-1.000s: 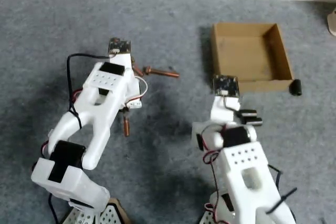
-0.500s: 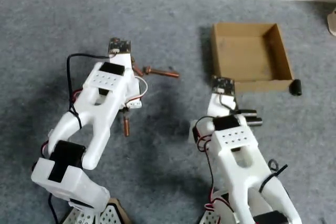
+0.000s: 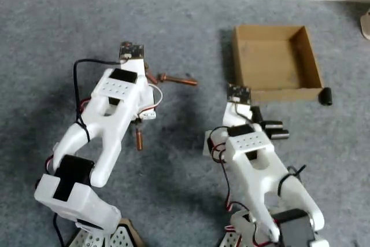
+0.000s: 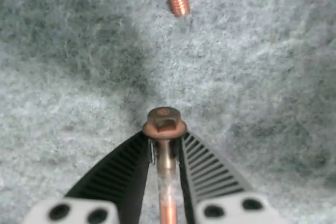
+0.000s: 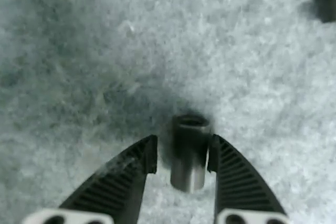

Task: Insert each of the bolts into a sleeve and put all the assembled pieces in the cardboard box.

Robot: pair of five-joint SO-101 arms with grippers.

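I am holding a bolt in the left gripper, jaws clamped under its head. The right gripper has its jaws apart around a sleeve on the mat. The sleeve seems stiff, light and slippery, so I am aiming at its middle.

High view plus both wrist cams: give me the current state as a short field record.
left gripper: shut on a bolt, head out front
right gripper: around a sleeve; grip unclear
loose bolts: two on the carpet beside the left arm
loose sleeves: two by the right arm, one at the box's corner
box: nothing inside
assembled pieces: none
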